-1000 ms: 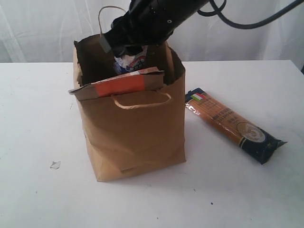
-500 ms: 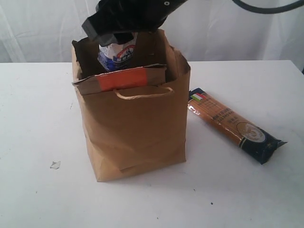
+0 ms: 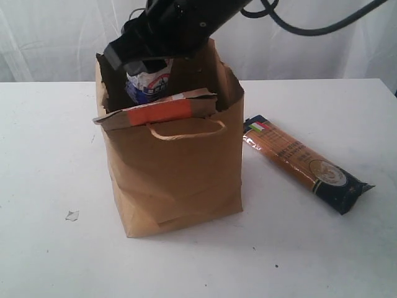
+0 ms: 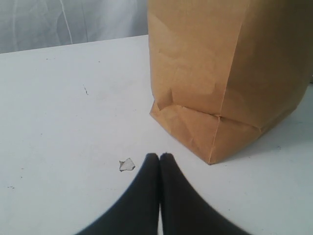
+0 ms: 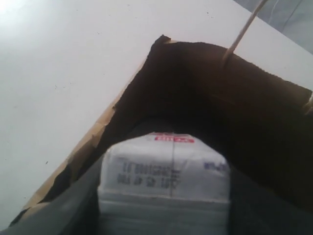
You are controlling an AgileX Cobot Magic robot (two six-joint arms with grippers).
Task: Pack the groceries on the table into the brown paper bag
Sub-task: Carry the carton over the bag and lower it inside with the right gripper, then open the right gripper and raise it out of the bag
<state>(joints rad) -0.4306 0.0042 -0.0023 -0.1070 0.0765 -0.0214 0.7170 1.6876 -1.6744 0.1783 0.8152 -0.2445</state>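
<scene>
Lowered since half a second ago, the small white-blue carton (image 3: pixel 149 84) hangs in the mouth of the brown paper bag (image 3: pixel 173 174), clamped by your right gripper (image 3: pixel 147 67). Your left gripper (image 4: pixel 160 160) is closed on nothing. Risk: the arm snagging the folded rim could tip the bag. The long spaghetti packet (image 3: pixel 304 162) waits on the table (image 3: pixel 49 155).

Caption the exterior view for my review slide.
Right tool holds carton in the mouth of the bag; spaghetti lies on the table beside it.
</scene>
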